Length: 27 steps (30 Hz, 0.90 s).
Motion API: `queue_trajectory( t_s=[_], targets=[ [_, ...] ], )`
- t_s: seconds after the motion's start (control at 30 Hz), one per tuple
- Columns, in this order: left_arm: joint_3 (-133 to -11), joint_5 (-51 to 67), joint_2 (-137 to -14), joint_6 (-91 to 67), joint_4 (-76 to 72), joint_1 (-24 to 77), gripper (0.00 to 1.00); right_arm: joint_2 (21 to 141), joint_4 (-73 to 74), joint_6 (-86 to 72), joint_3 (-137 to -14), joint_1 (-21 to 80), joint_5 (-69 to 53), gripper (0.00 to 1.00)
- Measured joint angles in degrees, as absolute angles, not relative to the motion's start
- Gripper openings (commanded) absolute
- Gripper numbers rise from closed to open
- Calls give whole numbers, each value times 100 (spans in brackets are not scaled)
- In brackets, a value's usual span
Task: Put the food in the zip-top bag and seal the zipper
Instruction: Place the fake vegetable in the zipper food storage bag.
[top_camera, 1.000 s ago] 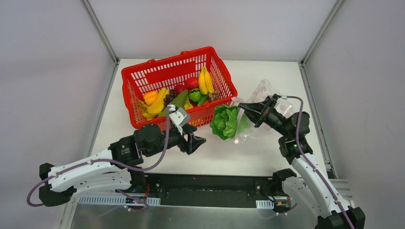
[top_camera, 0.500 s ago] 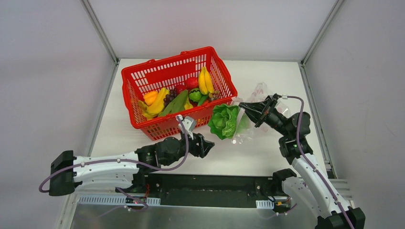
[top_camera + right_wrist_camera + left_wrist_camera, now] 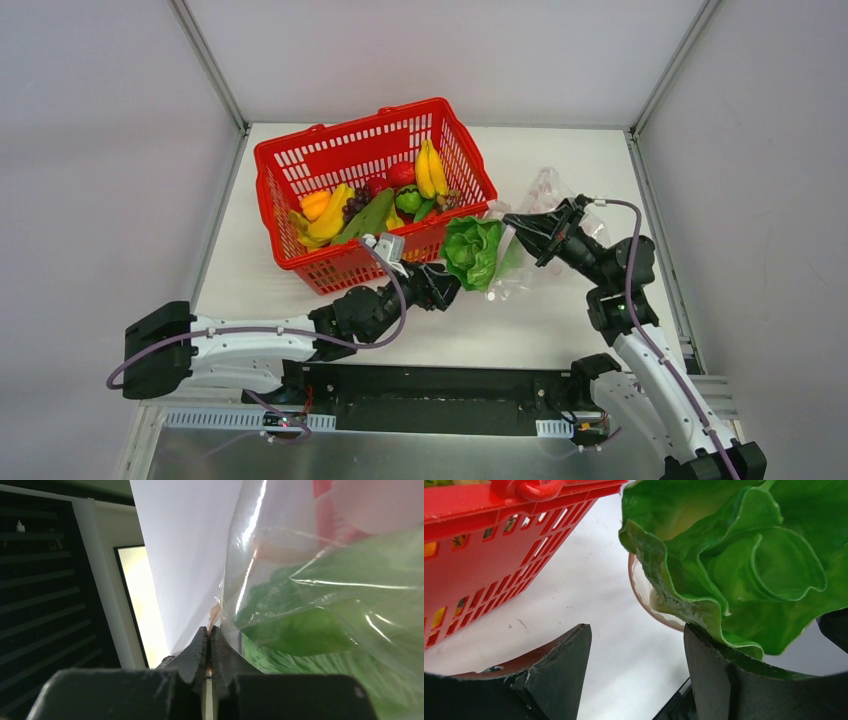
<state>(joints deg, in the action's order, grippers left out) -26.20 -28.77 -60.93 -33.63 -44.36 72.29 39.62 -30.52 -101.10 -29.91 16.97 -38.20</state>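
Top: lettuce [image 3: 472, 252] lay just right of basket [image 3: 300, 160], partly inside bag [image 3: 535, 200]; right pincer [image 3: 515, 222] clenched on bag's edge. Left wrist: left pincer [image 3: 636, 640] released, jaws apart, near basket's corner. Right wrist: lettuce showed through bag.

The red basket [image 3: 375, 190] blocks the centre-left of the top view. The lettuce [image 3: 472, 252] and bag [image 3: 543, 188] crowd its right side, with barely a gap between. Bare table [image 3: 560, 320] runs along the lower middle and upper right.
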Motion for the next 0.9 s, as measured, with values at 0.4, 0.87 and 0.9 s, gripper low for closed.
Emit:
queue_trajectory(
  t_s=[0.4, 0.87, 0.9],
  targets=[
    [-2547, -2731, -6954, -3699, -5441, 7002, 64, 3896, -3011, -10110, -3170, 1695, -3795, 0],
    [-2676, -2554, -7356, -3819, -6239, 6888, 55, 3795, -2954, -10108, -3192, 1695, -3769, 0],
    [-2720, -2506, -7413, -3835, -6274, 6875, 53, 3791, -2952, -10112, -3192, 1695, -3769, 0]
  ],
)
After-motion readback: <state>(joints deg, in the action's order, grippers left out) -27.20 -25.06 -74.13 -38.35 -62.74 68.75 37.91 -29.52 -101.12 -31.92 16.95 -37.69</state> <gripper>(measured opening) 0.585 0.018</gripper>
